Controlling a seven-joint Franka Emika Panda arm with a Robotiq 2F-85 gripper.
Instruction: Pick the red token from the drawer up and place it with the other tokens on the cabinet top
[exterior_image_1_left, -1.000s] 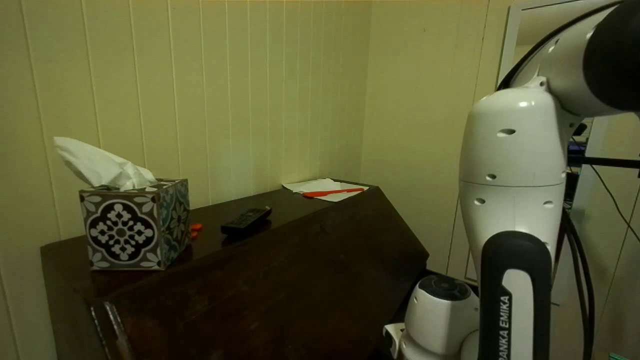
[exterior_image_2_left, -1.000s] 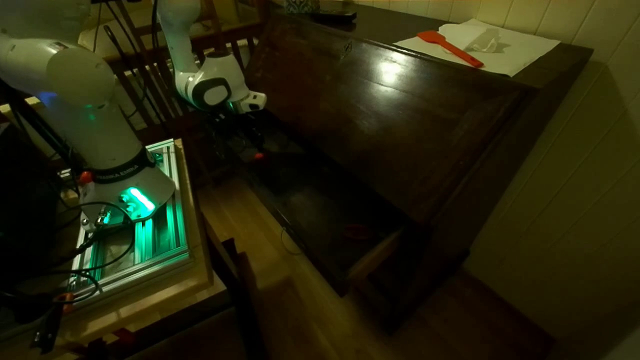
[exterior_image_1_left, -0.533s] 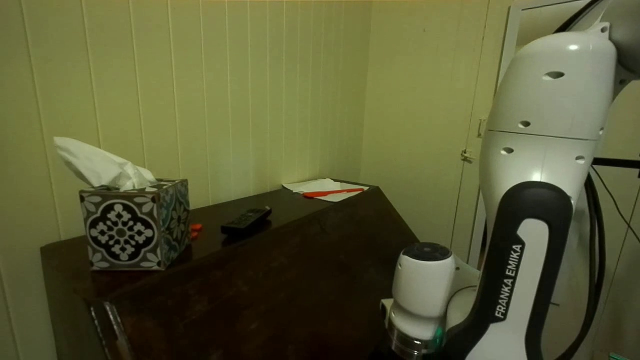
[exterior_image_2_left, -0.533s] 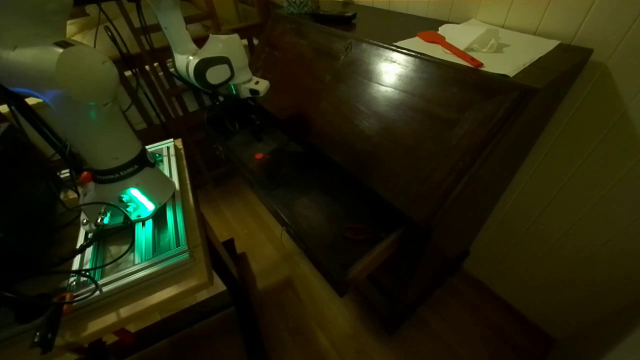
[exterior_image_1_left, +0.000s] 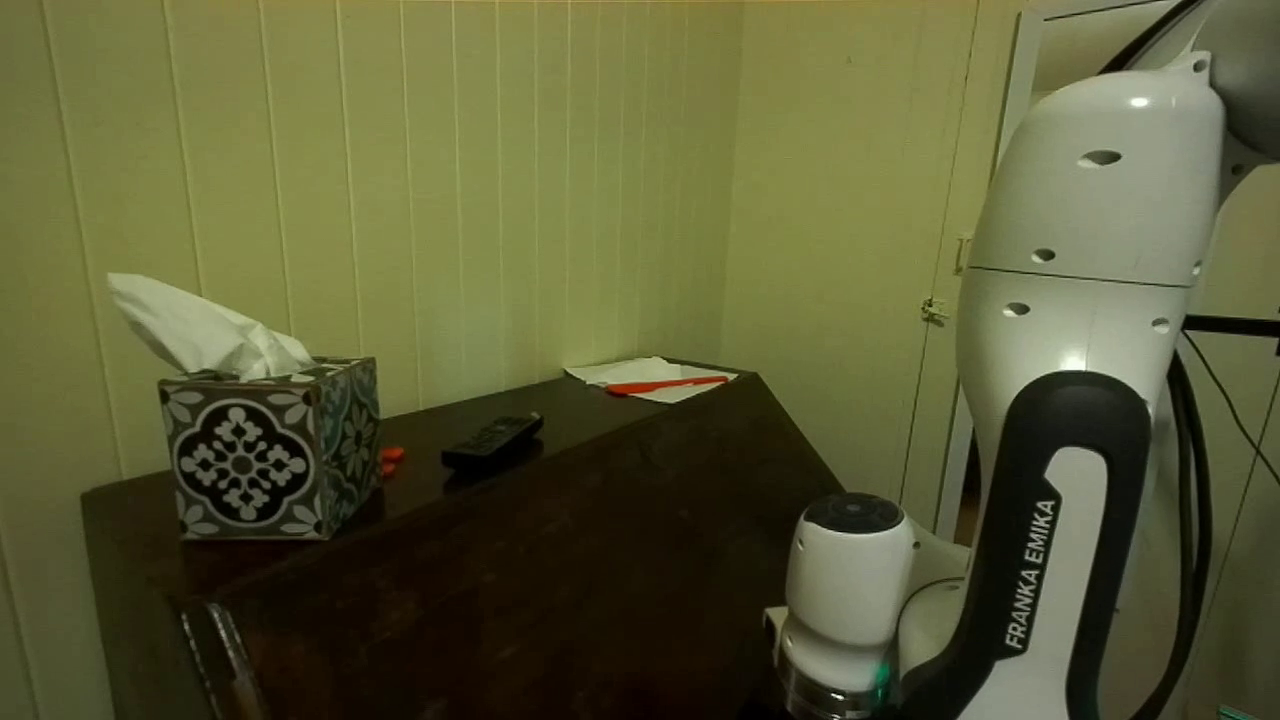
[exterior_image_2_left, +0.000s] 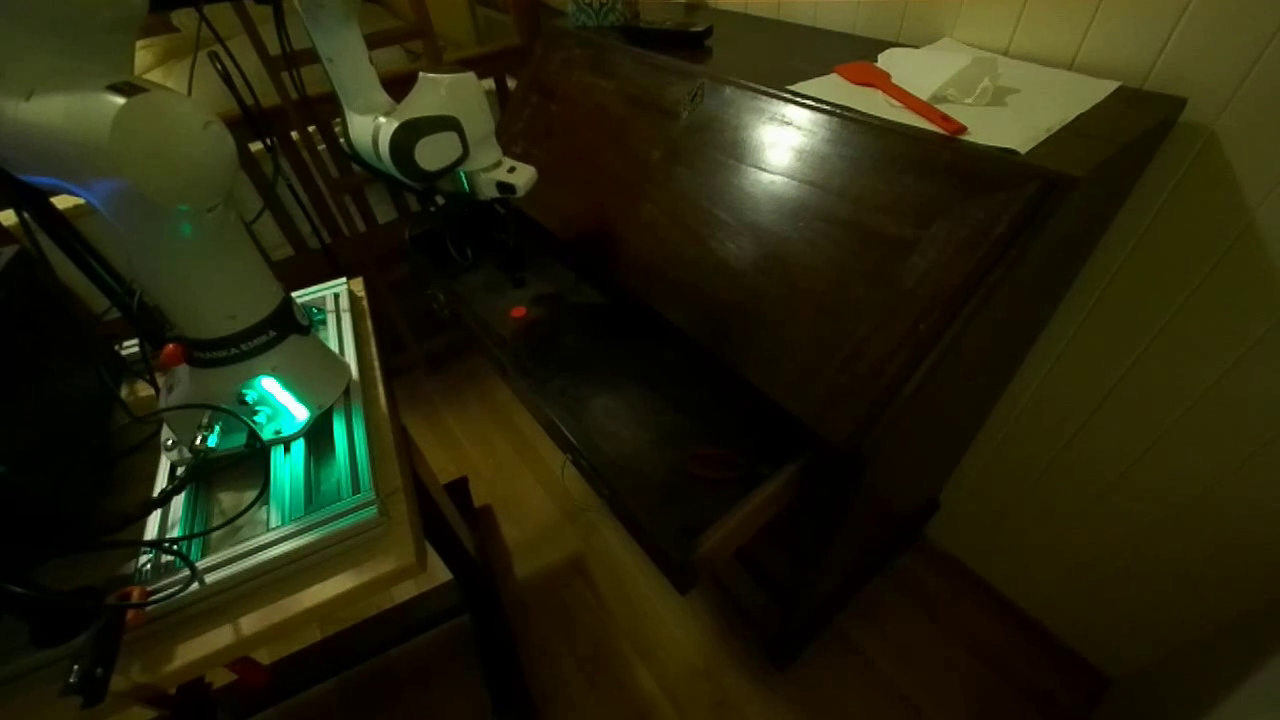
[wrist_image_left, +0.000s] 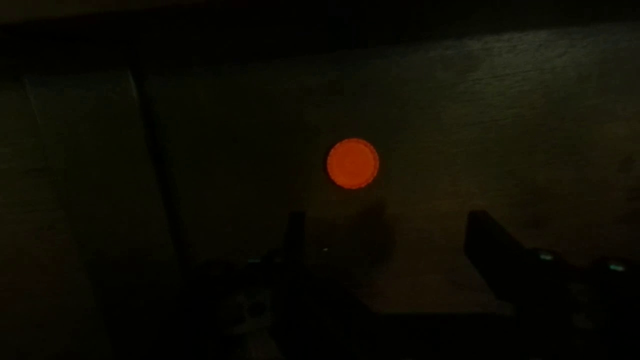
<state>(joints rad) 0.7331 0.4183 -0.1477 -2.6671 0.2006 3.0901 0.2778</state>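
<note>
Wrist view, dark: my claw (wrist_image_left: 386, 215) is spread wide over the drawer (wrist_image_left: 530, 115); the red token (wrist_image_left: 353, 163) lies flat on its floor, just ahead of the gap between my fingertips (wrist_image_left: 482, 235). In an exterior view my claw is a dim shape, the red token near it; a dark red object (exterior_image_2_left: 713, 463), too dim to name, lies well apart from me. Red spatula (exterior_image_2_left: 912, 101) and paper (exterior_image_2_left: 1050, 102) rest on the cabinet top (exterior_image_2_left: 780, 50), above me. In an exterior view my claw is out of sight; the other tokens (exterior_image_1_left: 391, 456) sit higher, beside the patterned tissue box (exterior_image_1_left: 243, 460).
</note>
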